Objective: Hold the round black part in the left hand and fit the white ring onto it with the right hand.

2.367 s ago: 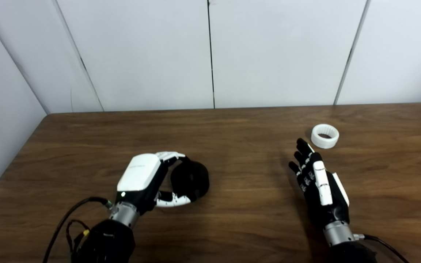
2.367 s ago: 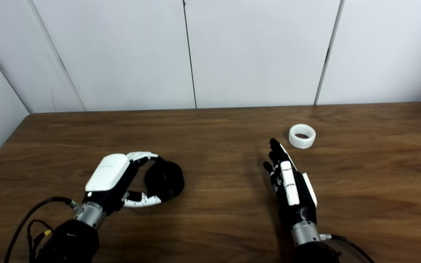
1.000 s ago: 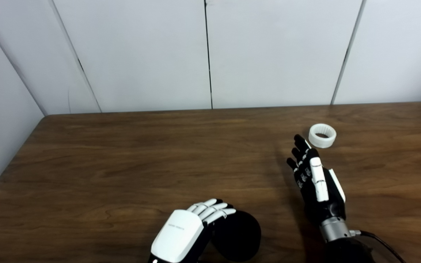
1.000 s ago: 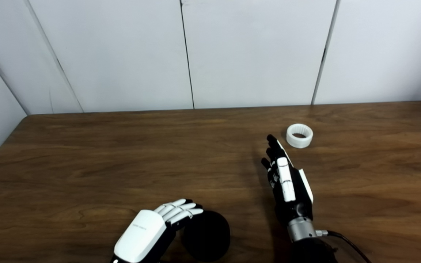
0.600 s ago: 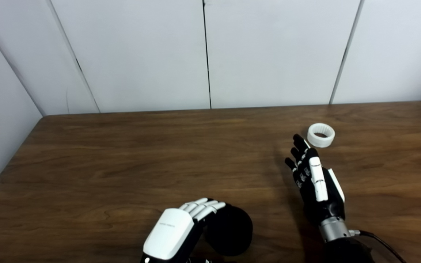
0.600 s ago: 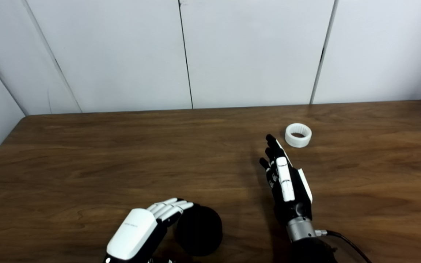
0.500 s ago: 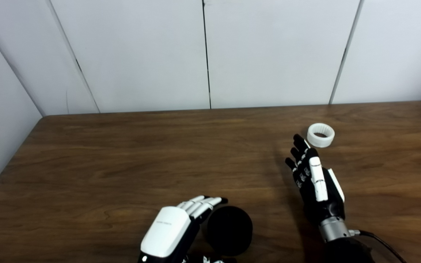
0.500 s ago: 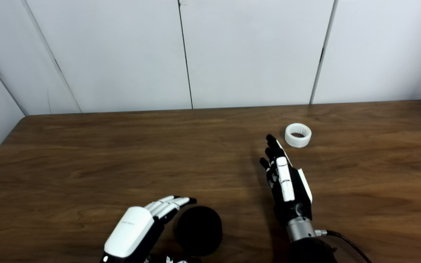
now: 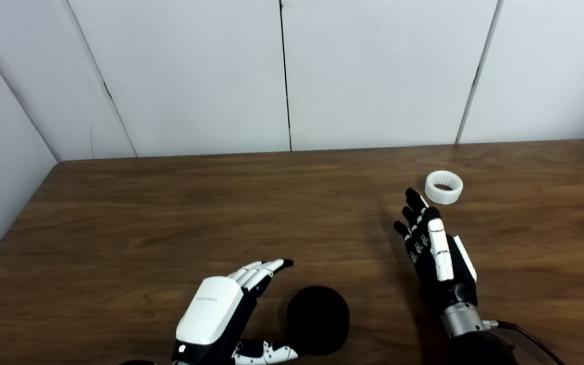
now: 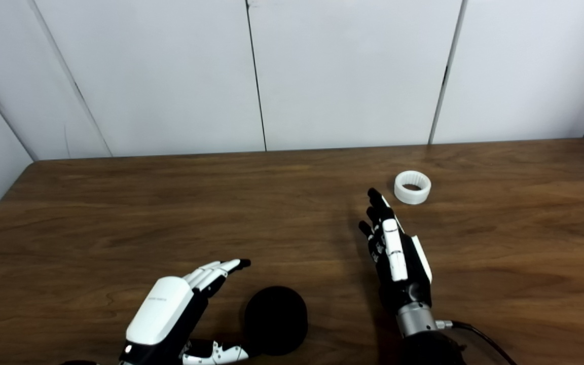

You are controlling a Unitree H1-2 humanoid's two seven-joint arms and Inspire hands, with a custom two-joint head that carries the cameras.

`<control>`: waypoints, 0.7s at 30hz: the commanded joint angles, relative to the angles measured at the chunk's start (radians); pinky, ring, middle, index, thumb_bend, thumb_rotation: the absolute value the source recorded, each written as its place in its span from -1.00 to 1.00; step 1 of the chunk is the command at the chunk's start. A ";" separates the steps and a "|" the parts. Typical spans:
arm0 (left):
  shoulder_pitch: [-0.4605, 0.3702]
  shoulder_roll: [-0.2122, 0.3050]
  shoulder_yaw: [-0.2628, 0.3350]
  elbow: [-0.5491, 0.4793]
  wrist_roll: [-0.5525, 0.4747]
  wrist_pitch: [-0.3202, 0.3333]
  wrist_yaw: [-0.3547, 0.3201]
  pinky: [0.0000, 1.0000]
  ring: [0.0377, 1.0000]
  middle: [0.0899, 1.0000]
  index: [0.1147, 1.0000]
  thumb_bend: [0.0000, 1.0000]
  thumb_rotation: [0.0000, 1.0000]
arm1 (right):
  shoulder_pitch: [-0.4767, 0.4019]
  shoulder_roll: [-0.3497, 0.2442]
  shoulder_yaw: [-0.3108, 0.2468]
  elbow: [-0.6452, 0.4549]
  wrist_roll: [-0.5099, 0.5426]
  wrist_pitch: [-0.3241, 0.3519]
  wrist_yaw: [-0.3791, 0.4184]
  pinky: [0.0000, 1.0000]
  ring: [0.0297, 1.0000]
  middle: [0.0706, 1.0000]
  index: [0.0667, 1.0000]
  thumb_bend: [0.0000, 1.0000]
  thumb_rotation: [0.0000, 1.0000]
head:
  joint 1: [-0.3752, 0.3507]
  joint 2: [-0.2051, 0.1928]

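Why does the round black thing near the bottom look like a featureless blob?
In both eye views the black part is so dark that no surface detail shows; the white ring stays crisp, and the right hand casts a soft shadow leftward on the table.

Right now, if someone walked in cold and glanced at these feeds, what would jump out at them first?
Probably the black part, lying near the front edge of the table with the open left robot hand beside it, not gripping it. Next, the white ring far right on the wood, just past the fingertips of the open right robot hand, which does not touch it.
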 commanded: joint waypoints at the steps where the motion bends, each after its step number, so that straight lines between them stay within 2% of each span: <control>1: -0.027 0.003 0.007 -0.003 -0.001 -0.008 0.010 0.50 0.72 0.69 0.70 0.83 -0.03 | -0.024 0.006 0.007 -0.034 -0.002 -0.013 0.004 0.92 1.00 0.97 0.86 0.04 0.81 | 0.000 0.003; 9: -0.046 0.005 -0.005 0.066 0.015 -0.002 0.002 0.53 0.73 0.68 0.66 0.86 0.03 | -0.019 0.006 0.002 -0.054 -0.004 0.002 -0.001 0.92 1.00 0.97 0.85 0.01 0.82 | -0.004 0.008; 15: -0.057 -0.009 -0.022 0.105 -0.026 0.013 -0.031 0.55 0.74 0.68 0.62 0.89 0.12 | -0.017 0.002 0.000 -0.054 0.000 0.001 0.003 0.91 1.00 0.97 0.85 -0.03 0.83 | -0.003 0.009; 19: -0.064 -0.020 -0.028 0.100 -0.087 0.081 -0.111 0.65 0.77 0.71 0.64 0.90 0.16 | -0.017 0.003 0.001 -0.058 -0.003 0.006 0.000 0.91 1.00 0.96 0.85 -0.01 0.82 | -0.005 0.016; 21: -0.065 -0.025 -0.033 0.099 -0.099 0.103 -0.127 0.69 0.78 0.72 0.62 0.92 0.13 | -0.018 0.004 0.000 -0.059 -0.001 0.006 0.001 0.91 1.00 0.96 0.85 -0.01 0.82 | -0.005 0.016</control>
